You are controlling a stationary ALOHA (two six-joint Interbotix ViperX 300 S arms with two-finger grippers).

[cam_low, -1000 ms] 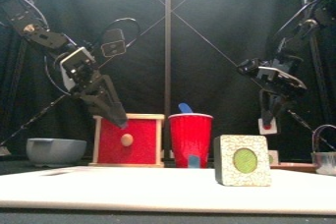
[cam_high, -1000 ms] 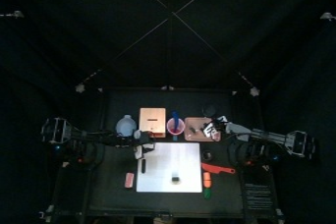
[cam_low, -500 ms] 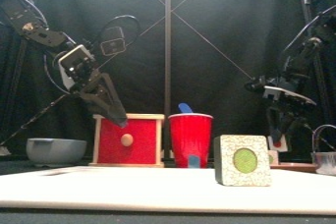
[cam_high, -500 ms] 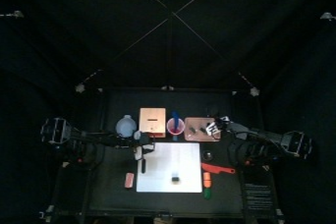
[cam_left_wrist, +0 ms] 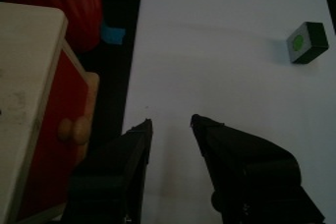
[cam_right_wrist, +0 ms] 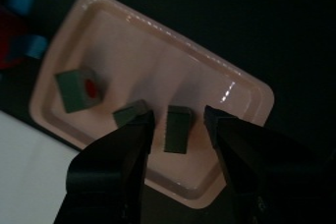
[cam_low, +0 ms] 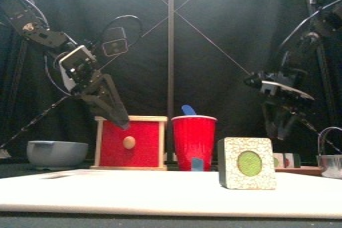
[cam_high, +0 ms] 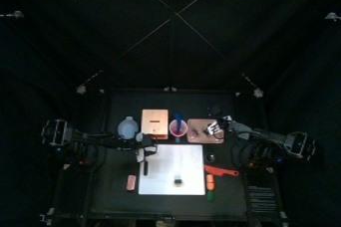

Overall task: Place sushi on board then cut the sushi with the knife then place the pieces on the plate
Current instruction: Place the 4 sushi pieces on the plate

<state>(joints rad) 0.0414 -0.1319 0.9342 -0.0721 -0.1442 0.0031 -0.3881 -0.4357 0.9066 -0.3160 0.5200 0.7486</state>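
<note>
- Top view: one white board (cam_high: pixel 186 163) lies at the front middle of the table, and one sushi piece (cam_high: pixel 180 182) stands on it. One pink tray (cam_high: pixel 202 131) sits just past the board's far right corner. Left of the tray are one red cup (cam_high: pixel 178 126) and one wooden box (cam_high: pixel 155 124).
- Front view: my left gripper (cam_low: pixel 118 117) hangs in front of the box. My right gripper (cam_low: pixel 283 130) hangs at the far right.
- Left wrist view: my left fingers (cam_left_wrist: pixel 118 169) are spread and hold nothing over bare board. The single piece lies well apart.
- Right wrist view: my right fingers (cam_right_wrist: pixel 125 159) are spread above the tray. Three sushi pieces (cam_right_wrist: pixel 79 88) lie on it, one showing in the gap and not pinched.
</note>
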